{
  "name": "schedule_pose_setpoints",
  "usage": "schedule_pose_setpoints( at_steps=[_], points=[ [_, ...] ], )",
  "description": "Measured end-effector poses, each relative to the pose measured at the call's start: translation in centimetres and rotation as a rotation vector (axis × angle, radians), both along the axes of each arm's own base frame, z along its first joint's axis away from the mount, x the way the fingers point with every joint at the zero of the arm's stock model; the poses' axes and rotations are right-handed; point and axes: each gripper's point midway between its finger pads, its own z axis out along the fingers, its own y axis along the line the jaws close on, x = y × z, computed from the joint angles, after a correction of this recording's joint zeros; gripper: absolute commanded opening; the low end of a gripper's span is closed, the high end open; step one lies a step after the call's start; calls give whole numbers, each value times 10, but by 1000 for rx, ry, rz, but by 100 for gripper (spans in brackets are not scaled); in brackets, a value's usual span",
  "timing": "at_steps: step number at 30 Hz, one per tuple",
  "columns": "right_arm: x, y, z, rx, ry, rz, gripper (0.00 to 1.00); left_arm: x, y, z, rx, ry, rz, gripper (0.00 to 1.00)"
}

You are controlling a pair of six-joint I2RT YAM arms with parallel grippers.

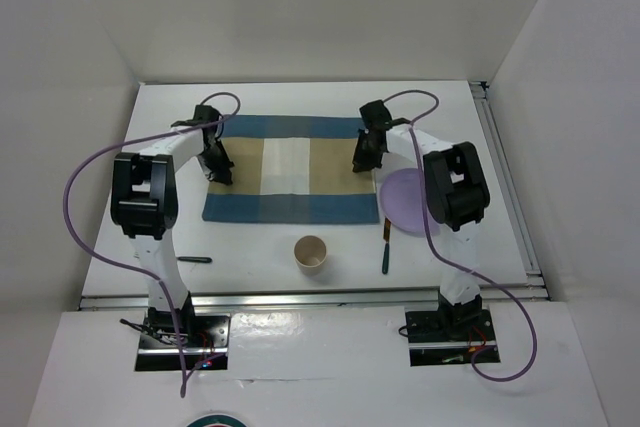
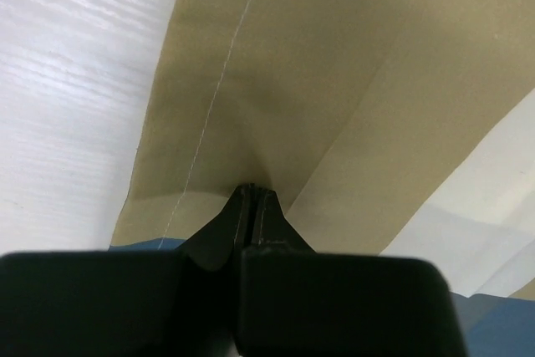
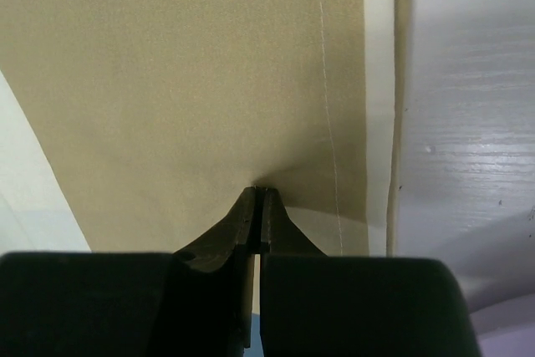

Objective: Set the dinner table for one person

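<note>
worktop (image 1: 250, 247): large, white, smooth, faint grain in the wrist views. it fills the floor of a white-walled enclosure, with plain panels at the far, left and right sides. metal rail (image 1: 505, 177) along the right edge, and another along the near edge. arm bases are bolted just outside the near edge.

mat (image 1: 292, 182): blue, tan and white checks, lying mid-worktop and nearer the far edge than the near one, long side parallel to the far edge.

left arm (image 1: 150, 197) reaches to the mat's left edge. left jaws are closed, tips together on the tan cloth, which puckers at the tips; bare worktop shows just left of the hem.

right arm (image 1: 455, 187) reaches to the mat's right edge. right jaws are likewise closed on tan cloth, with a small crease at the tips and the stitched hem just to the right.

plate (image 1: 405, 202): lilac, just beside the mat's near right corner, partly hidden by the right arm.

cup (image 1: 311, 251): tan, upright, between the mat and the near edge, about centre.

dark utensil (image 1: 385, 252): near the plate's near side, pointing at the near edge. type unclear.

second dark utensil (image 1: 195, 259): towards the near left corner, beside the left arm, lying parallel to the near edge.

purple cables (image 1: 90, 162) loop off both arms.
</note>
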Motion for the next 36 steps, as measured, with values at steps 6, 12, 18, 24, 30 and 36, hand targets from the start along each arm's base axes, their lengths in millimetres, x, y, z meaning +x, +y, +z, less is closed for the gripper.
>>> schedule_pose_setpoints(
  at_steps=[6,12,18,24,30,36],
  points=[
    [-19,-12,0,-14,-12,-46,0,-21,-17,-1,18,3,-40,0],
    [-24,-20,1,-44,-7,-66,0,-29,-27,-1,42,9,-54,0],
    [-30,-26,19,-75,3,-59,16,-43,-27,3,64,64,-61,30],
    [-11,-37,129,-51,-233,-100,75,-49,-34,53,81,-7,-93,73],
    [-70,-134,186,-27,-366,-375,86,-38,-41,135,60,-242,-124,84],
    [-177,-187,75,-41,-41,-594,89,-49,-54,154,45,-307,-159,100]
  ],
)
